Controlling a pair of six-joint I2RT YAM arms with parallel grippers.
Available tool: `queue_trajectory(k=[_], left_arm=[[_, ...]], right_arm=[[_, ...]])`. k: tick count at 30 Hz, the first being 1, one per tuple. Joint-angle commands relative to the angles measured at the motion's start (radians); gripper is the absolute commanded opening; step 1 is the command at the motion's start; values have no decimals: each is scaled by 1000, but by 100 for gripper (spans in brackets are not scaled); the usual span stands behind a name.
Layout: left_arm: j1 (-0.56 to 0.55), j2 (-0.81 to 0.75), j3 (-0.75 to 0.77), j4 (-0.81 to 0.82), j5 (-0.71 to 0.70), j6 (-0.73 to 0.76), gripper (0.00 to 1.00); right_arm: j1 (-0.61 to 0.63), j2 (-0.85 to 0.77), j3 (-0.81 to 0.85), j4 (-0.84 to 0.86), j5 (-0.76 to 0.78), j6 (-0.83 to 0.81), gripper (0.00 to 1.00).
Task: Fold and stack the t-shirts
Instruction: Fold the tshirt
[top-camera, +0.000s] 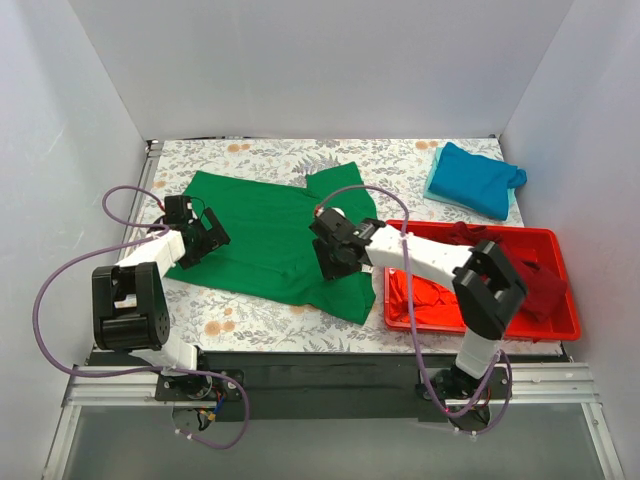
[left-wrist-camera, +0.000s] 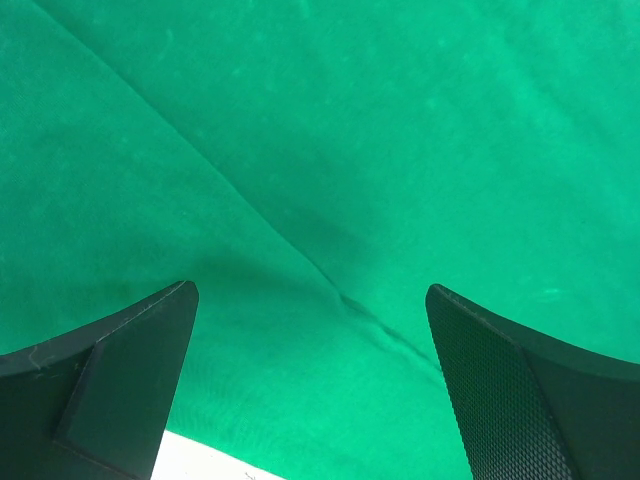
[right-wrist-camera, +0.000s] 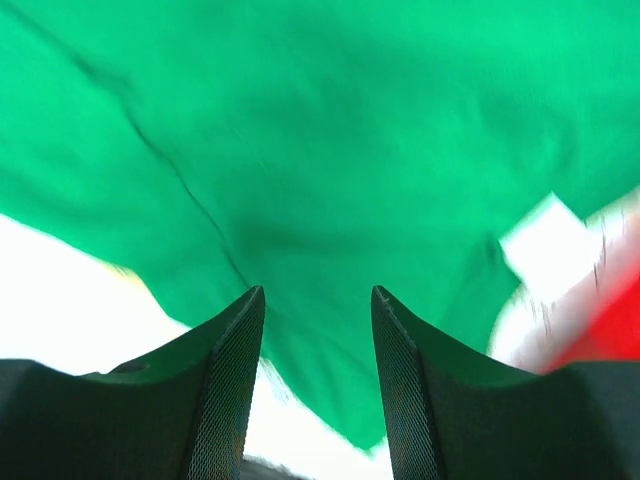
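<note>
The bright green t-shirt (top-camera: 265, 235) lies spread flat on the table, centre-left. My left gripper (top-camera: 205, 240) is wide open just above its left edge; green cloth (left-wrist-camera: 400, 120) with a long crease fills the left wrist view between the fingers (left-wrist-camera: 311, 290). My right gripper (top-camera: 335, 255) is open over the shirt's right side, near a pointed sleeve end (right-wrist-camera: 330, 130), with nothing between its fingers (right-wrist-camera: 318, 292). The teal blue t-shirt (top-camera: 478, 178) lies folded at the back right. The orange-red t-shirt (top-camera: 420, 295) and the dark maroon t-shirt (top-camera: 535, 285) lie crumpled in the tray.
The rigid red plastic tray (top-camera: 560, 330) stands at the front right, close beside the green shirt's right edge. The table has a floral cloth (top-camera: 260, 320). White walls enclose the left, back and right sides.
</note>
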Motion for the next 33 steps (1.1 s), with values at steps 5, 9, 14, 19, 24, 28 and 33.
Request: queue_trajectory(k=[5,9,14,19,24,28,33], left_arm=[[3,-3,6,-12,-45,13,98],[3,1,6,-13,-51,13,98],[3,8,6,-15,-58,15,98],[3,15,6,-15,-66,17,98],[5,24,7,-18,-78,18,98],[3,38,10,-16,-87,21,98],[3,46,15,-29,-120,24,98]], right_arm=[[5,-227,-249,71,-16,88,54],[8,-284,-326,101,-35,112,53],[15,-309,-386,153,-83,135,51],[32,-280,-405,203,-111,148,50],[37,-240,-432,225,-121,154,49],[38,-223,-463,225,-124,168,48],[37,-242,-533,222,-121,185,48]])
